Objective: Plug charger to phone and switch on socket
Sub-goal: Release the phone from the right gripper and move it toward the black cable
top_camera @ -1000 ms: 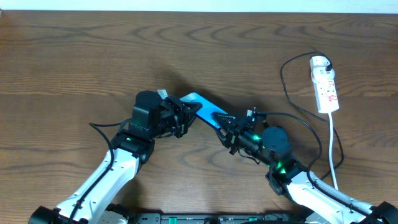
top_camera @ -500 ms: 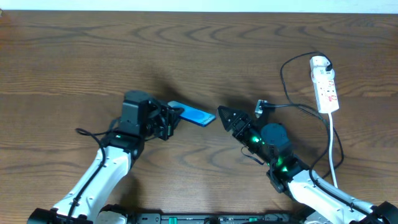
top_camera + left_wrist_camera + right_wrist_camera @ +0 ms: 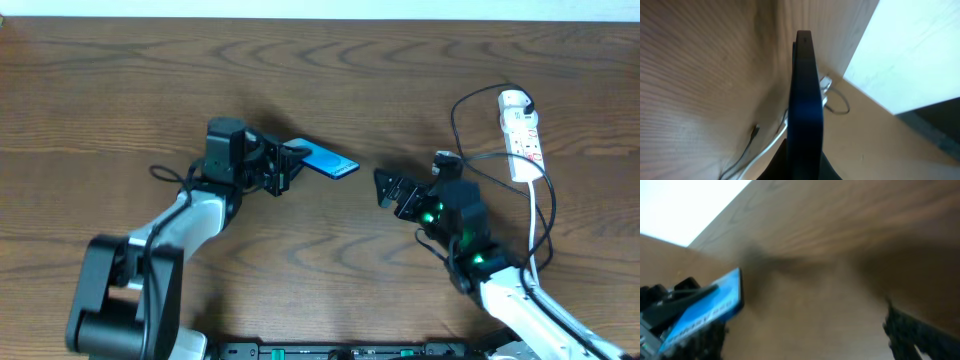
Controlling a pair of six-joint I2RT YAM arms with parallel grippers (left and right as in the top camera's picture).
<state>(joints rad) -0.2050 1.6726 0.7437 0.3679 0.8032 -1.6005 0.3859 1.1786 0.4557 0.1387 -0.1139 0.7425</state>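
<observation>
Fingers of the left gripper [image 3: 293, 165] are pinched on one end of the phone [image 3: 330, 164]. The left wrist view shows the phone edge-on between them, and its blue screen faces up in the overhead view. Its free end points toward the right gripper [image 3: 388, 188], with a gap of bare wooden table [image 3: 120, 90] between them. The right gripper's fingers are dark and blurred, and they are spread wide. The charger [image 3: 457, 122] loops from a white adapter [image 3: 513, 99] in the socket [image 3: 524, 140] at the right toward the right arm, its tip too small to make out.
</observation>
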